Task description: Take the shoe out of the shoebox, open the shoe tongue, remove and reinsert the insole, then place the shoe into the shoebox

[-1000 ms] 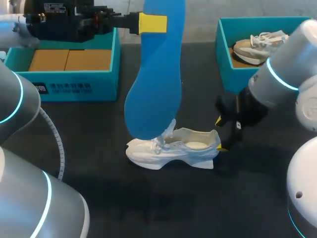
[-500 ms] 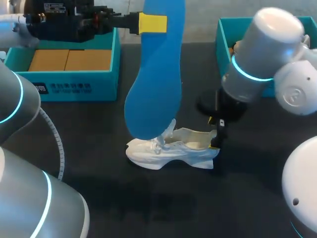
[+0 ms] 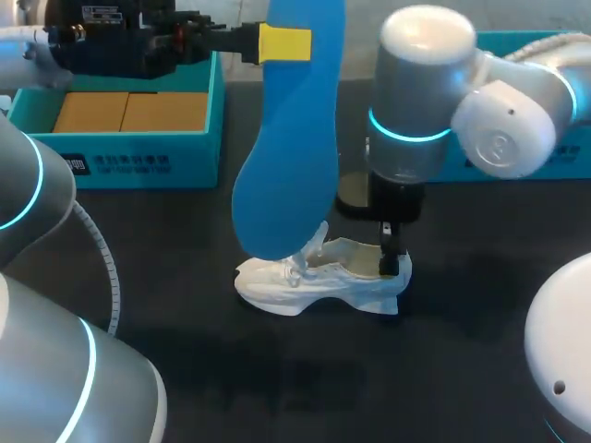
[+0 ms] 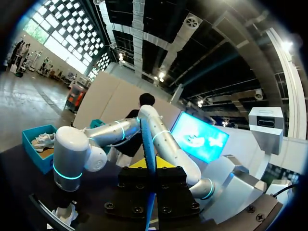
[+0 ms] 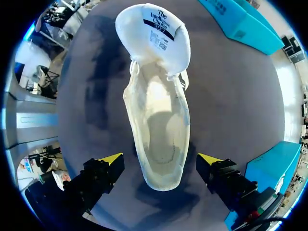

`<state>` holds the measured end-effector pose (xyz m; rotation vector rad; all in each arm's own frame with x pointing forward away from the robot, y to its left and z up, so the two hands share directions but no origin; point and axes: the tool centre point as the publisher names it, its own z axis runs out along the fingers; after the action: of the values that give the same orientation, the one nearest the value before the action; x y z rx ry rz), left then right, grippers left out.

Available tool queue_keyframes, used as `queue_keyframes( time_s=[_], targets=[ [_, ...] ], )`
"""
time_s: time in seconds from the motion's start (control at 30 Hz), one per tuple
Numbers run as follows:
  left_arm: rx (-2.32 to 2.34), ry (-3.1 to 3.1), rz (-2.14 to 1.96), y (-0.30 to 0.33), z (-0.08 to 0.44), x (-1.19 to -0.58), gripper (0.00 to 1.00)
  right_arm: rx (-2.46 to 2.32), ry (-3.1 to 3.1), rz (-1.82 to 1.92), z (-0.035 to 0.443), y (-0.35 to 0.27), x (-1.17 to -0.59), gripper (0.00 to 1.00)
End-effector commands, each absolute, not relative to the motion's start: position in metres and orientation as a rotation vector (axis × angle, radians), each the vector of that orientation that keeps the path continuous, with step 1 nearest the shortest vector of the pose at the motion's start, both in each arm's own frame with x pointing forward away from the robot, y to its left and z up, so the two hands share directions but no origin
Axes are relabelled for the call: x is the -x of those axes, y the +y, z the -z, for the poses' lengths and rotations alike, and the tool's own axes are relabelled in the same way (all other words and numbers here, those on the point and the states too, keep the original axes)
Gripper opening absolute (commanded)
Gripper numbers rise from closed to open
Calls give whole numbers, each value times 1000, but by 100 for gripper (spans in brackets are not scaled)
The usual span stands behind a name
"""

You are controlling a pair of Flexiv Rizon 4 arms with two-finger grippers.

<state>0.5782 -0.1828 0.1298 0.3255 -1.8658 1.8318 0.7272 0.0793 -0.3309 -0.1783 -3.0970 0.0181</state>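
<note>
A white shoe lies on the black table, its tongue folded open and its inside bare. My left gripper is high above the table's back, shut on the top of a blue insole that hangs well above the shoe. In the left wrist view the insole shows edge-on between the fingers. My right gripper hangs over the heel. It is open, and its yellow tips stand on either side of the heel without touching it.
A teal shoebox with brown card inside stands at the back left. A second teal shoebox at the back right is largely hidden behind my right arm; the left wrist view shows that box with another shoe in it.
My right arm has swung left from beside the shoe to over its heel, fingers still wide. The left arm and the insole have not moved.
</note>
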Motion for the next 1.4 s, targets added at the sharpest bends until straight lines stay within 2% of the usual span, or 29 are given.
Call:
queue_keyframes(
  time_s=[0.03, 0.67, 1.4],
  targets=[
    [-325, -1867, -1830, -184, -130, -579, 0, 176, -3084, -211, 332, 85, -729, 100],
    [-325, -1867, -1830, -184, -130, -579, 0, 102, -3130, -144, 313, 98, -754, 100],
    [-325, -1867, -1830, -184, -130, -579, 0, 37, -3133, -84, 349, 133, -770, 100]
  ],
)
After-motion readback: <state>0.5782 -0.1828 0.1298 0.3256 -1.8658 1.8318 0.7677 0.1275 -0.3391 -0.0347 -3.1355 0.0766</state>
